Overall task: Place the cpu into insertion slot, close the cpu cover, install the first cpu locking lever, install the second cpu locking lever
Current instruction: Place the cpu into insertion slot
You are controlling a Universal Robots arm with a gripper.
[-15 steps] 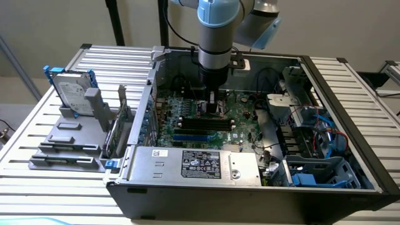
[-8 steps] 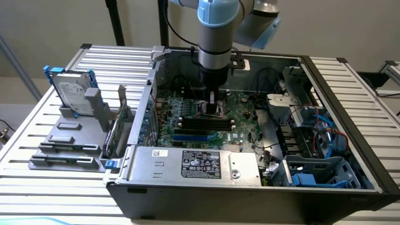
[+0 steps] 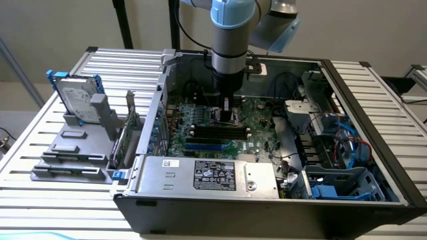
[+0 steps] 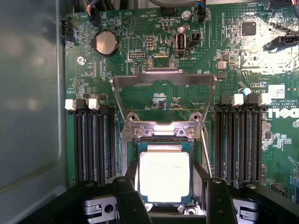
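Observation:
The cpu (image 4: 164, 173), a pale silvery square chip with a green edge, lies flat in the insertion slot (image 4: 164, 142), whose black frame shows around it. The cpu cover (image 4: 163, 79), a silvery frame with a cut-out centre, stands hinged open beyond the socket. A thin wire lever (image 4: 206, 149) runs along one side of the socket. My gripper (image 4: 171, 189) is open, its black fingers (image 4: 128, 198) on either side of the chip, and a gap shows on at least one side. In the exterior view the gripper (image 3: 227, 114) hangs straight down over the green motherboard (image 3: 257, 125) inside the computer case.
Long black memory slots (image 4: 93, 144) flank the socket on both sides. A grey power supply box (image 3: 207, 175) sits at the case's front; blue drive cages and cables (image 3: 340, 182) fill the exterior view's right. A hard drive (image 3: 77, 100) stands in a holder outside the case.

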